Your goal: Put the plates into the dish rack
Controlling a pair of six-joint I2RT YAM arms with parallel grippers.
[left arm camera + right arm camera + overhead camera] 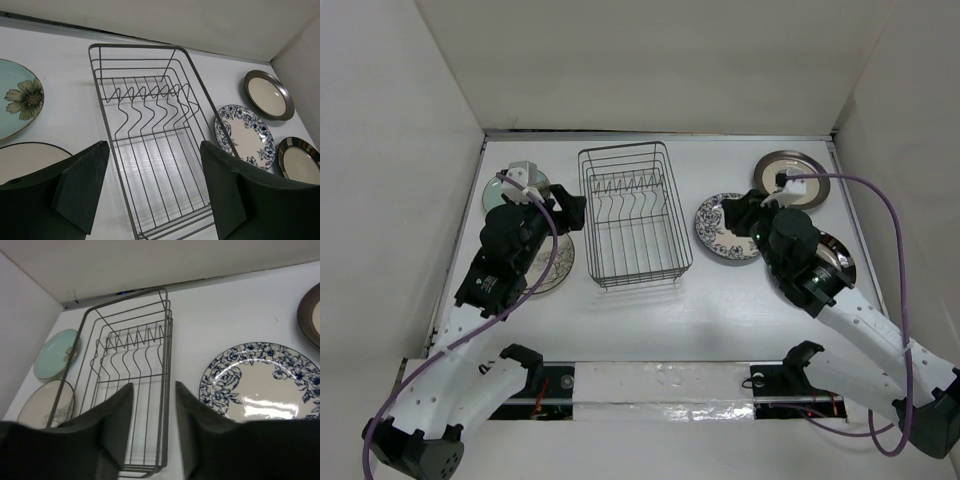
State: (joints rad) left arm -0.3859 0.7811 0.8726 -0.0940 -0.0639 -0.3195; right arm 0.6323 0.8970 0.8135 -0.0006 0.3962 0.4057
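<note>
While all five plates [723,228] are lying flat on the worktop [720,320] outside it, the dish rack [635,213] is being seen as a rectangular basket of thin dark wire. It is set at the middle of the worktop, somewhat toward the far edge, with its long sides running far to near and a row of upright bent prongs [150,95] standing across its far half. The pale green plate [17,97], painted with a flower, is being shown by the far-left corner, and the cream plate with a tree drawing [42,405] is lying just nearer along the left edge, close beside it. The blue-floral white plate [260,385] is being seen between the rack and the right edge, apart from the wire. The grey-brown metallic plate [267,94] is lying toward the far-right corner, and the plate with a dark segmented rim and cream centre [300,162] is lying by the right edge, nearer than both. The left gripper [154,152] is being held wide open just off the rack's left side, with nothing between its fingers. The right gripper [153,390] is being held at a narrower opening by the blue-floral plate, pointed toward the rack and likewise gripping nothing. The worktop is being shown as plain glossy white, and it is being enclosed by plain pale walls [650,70] on the left, far and right sides.
</note>
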